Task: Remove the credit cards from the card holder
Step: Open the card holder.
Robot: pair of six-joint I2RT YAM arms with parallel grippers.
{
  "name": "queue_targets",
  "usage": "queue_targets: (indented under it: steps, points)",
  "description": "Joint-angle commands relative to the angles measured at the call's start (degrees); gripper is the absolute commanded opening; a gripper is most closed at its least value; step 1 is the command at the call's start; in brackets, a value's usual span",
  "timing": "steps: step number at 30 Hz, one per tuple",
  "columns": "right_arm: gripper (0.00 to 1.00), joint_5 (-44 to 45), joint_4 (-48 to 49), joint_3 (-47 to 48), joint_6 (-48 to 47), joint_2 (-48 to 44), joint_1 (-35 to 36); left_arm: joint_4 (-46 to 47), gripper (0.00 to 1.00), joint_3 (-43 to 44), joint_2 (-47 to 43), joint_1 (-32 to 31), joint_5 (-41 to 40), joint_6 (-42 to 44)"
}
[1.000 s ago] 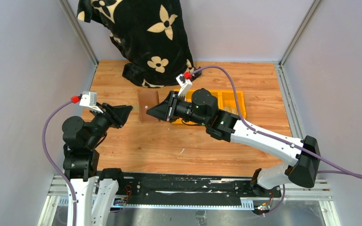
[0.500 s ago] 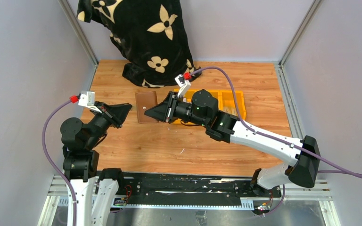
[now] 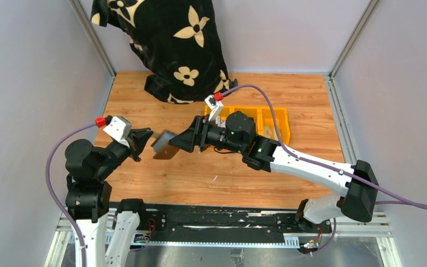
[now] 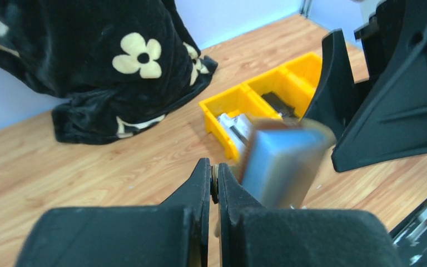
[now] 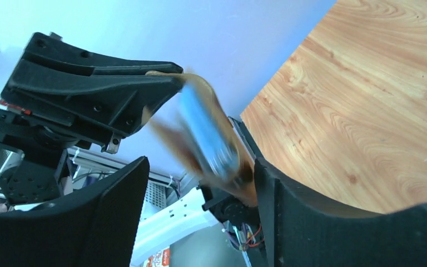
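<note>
The card holder (image 3: 164,146) hangs tilted above the table between the two grippers, brown outside with a blurred bluish-silvery inner face (image 4: 281,161). My left gripper (image 3: 147,138) is shut on a thin brown edge of it (image 4: 214,178). My right gripper (image 3: 180,142) stands open just right of the holder; in the right wrist view the holder (image 5: 208,133) lies between its spread fingers (image 5: 200,167), close to the right finger. The credit cards cannot be told apart from the blurred sleeves.
Yellow bins (image 3: 272,119) stand behind the right arm, with pale and dark items inside (image 4: 239,125). A black blanket with cream flowers (image 3: 167,39) is heaped at the back left. Grey walls close in the table on three sides.
The card holder was held up in my right gripper; now it is tilted in my left gripper, which shut on it. My right gripper has opened wide.
</note>
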Motion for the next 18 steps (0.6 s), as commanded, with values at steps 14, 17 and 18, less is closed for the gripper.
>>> queue_targets:
  steps: [14,17,18]
  points:
    - [0.82,-9.22,-10.26,-1.46,-20.97,-9.00,-5.12,-17.63,0.00,9.34,5.03,-0.26,13.14,23.91]
    - [0.83,-14.61,-8.92,-0.88,-26.32,-9.28,-5.13,-18.49,0.00,9.80,4.63,-0.31,15.86,22.97]
    - [0.83,-16.64,-8.33,-0.85,-28.41,-9.16,-5.13,-18.78,0.00,10.12,4.60,-0.27,16.76,22.45]
